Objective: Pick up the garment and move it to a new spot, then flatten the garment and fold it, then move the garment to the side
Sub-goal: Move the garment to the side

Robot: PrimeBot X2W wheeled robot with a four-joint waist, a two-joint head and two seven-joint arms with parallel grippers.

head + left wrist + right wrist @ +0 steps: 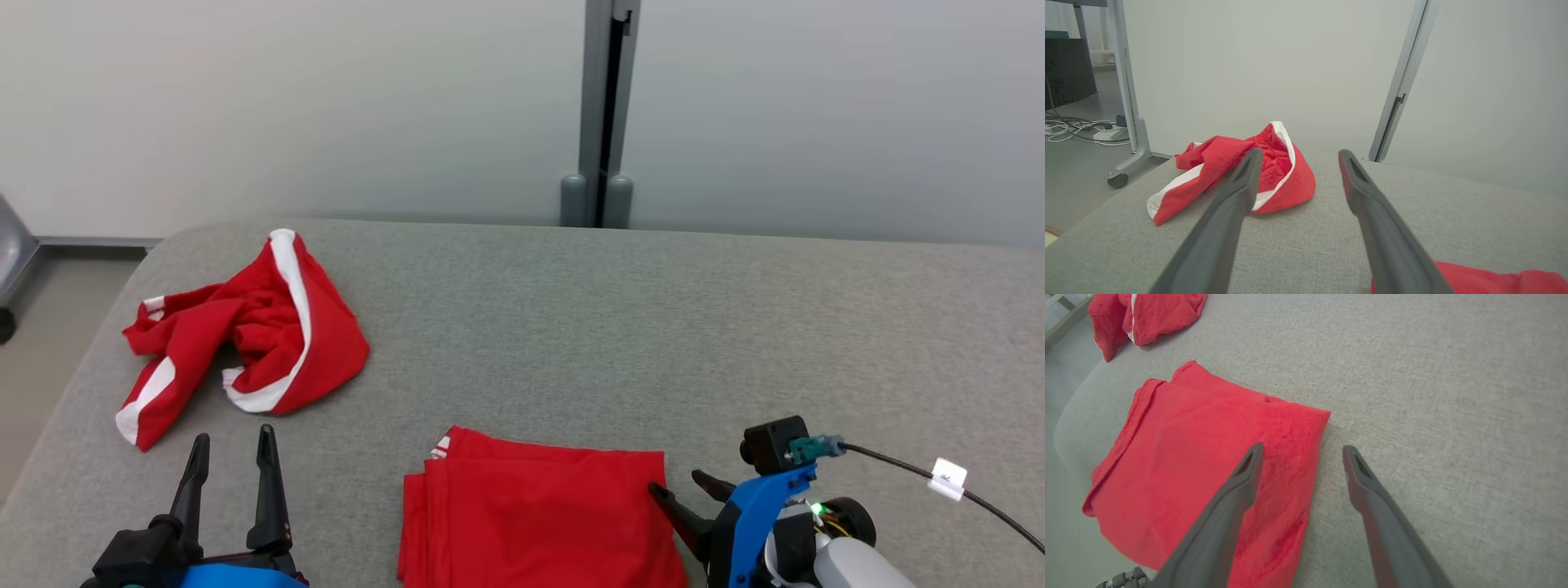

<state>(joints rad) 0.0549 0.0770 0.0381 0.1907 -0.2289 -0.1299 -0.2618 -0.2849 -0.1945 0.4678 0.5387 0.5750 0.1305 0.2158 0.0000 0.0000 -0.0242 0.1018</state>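
Crumpled red garment [1286, 183] on grey surface [1453, 212] beyond spread left fingers [1220, 232]

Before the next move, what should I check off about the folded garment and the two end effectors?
1. The folded garment lies flat in neat layers: ok.
2. The left end effector is open and holds nothing: ok.
3. The right end effector is open and straddles the folded garment's right edge: ok.
4. Its fingers touch the cloth: cannot tell.
5. The crumpled garment lies well apart, at the far left: ok.
6. The folded garment is set to the side: not ok, it lies front centre on the grey surface.
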